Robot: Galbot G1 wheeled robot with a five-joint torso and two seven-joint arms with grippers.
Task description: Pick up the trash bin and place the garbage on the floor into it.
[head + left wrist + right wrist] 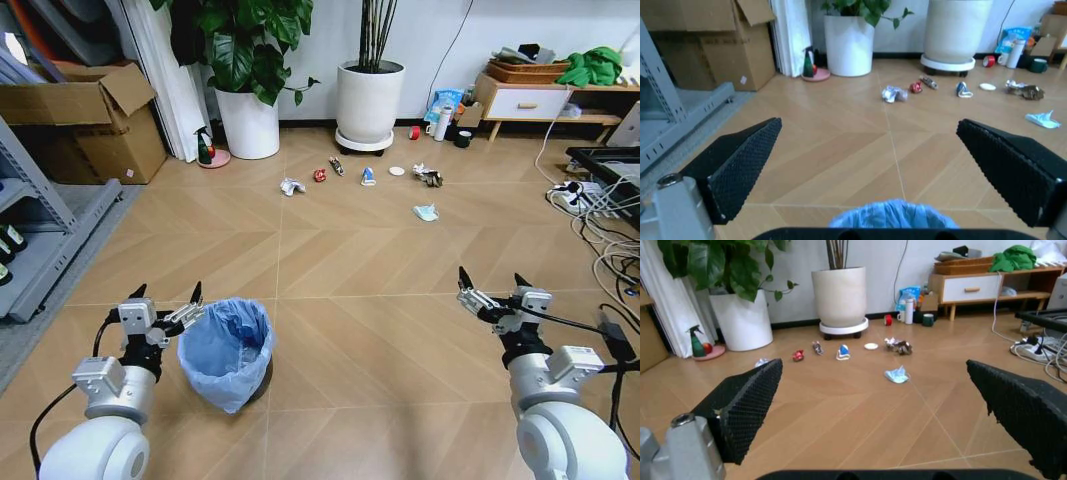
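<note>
The trash bin [228,352], small and dark with a crinkled light blue bag, stands on the floor [360,270] near my left side. My left gripper [166,297] is open just left of the bin's rim; the blue bag [891,215] shows below its fingers. My right gripper [492,283] hangs open over bare floor at the right. The garbage lies farther ahead: crumpled white paper [290,186], a red can [320,175], a dark wrapper [337,166], a blue-white carton [368,177], a white lid [397,171], another crumpled piece [429,177] and a light blue mask [426,212].
Two big white plant pots [369,100] stand behind the litter. Cardboard boxes [85,125] and a grey shelf [40,235] are at the left. A low wooden cabinet [530,100] and a tangle of cables [600,225] line the right. A red tape roll [415,132], bottle and mug sit by the cabinet.
</note>
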